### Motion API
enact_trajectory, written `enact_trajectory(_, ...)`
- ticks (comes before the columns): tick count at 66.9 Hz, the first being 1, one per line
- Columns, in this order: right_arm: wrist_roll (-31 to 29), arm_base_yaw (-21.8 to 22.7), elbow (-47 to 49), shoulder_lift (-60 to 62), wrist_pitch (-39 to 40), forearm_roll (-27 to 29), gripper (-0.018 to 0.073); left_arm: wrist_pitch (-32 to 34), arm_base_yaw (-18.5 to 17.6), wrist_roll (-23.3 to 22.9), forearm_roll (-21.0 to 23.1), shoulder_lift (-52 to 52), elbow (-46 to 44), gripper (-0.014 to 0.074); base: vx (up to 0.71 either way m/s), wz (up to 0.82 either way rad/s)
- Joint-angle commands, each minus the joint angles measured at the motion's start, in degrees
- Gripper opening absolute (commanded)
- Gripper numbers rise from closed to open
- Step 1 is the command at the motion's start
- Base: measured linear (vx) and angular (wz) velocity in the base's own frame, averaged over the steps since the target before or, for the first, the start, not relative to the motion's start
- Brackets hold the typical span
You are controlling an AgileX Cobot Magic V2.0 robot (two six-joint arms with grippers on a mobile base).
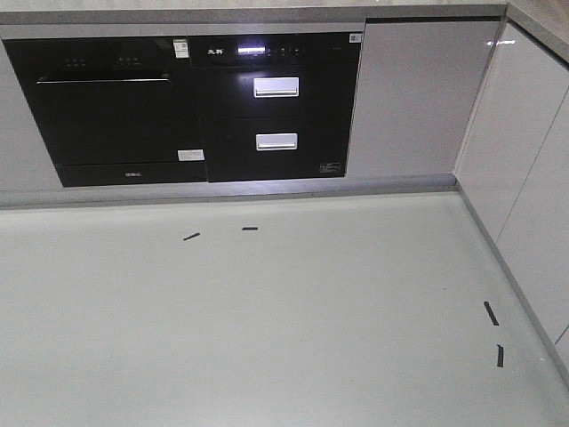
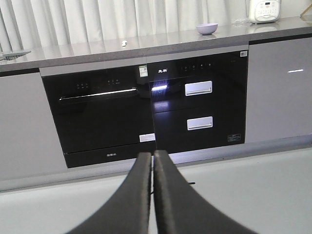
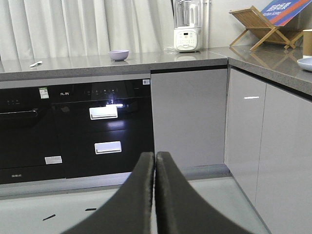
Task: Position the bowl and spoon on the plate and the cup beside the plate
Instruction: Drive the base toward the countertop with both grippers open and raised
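Fingers (image 2: 139, 192) of left gripper (image 2: 152, 155) pressed together, empty; right gripper (image 3: 155, 154) likewise. On counter (image 3: 73, 61): bowl (image 3: 118, 54) left of blender (image 3: 187, 29); spoon (image 3: 35, 64) farther left; plate (image 3: 306, 64), cup (image 3: 307, 43) well right. Judged: bowl light, stiff, slippery, pinch rim; spoon thin, take by handle.

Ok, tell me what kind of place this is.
A kitchen, possibly a showroom or test one. A built-in black oven sits under a grey countertop. A blender and a wooden dish rack stand on that counter, and the bowl is there too.
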State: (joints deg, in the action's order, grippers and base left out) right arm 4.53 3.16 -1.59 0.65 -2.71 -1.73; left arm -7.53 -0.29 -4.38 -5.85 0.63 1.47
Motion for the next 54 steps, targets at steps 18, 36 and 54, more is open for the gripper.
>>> enact_trajectory(18, -0.13, 0.07, -0.25, 0.62, 4.03, -0.25, -0.0003, 3.82, 0.09, -0.33, 0.05, 0.20, -0.44, -0.0006, 0.05, 0.02)
enact_trajectory(36, -0.13, 0.07, -0.25, 0.62, 4.03, -0.25, -0.0003, 3.82, 0.09, -0.33, 0.05, 0.20, -0.44, -0.0006, 0.03, 0.09)
enact_trajectory(54, -0.13, 0.07, -0.25, 0.62, 4.08, -0.25, -0.0003, 3.82, 0.09, -0.33, 0.05, 0.20, -0.44, -0.0006, 0.03, 0.06)
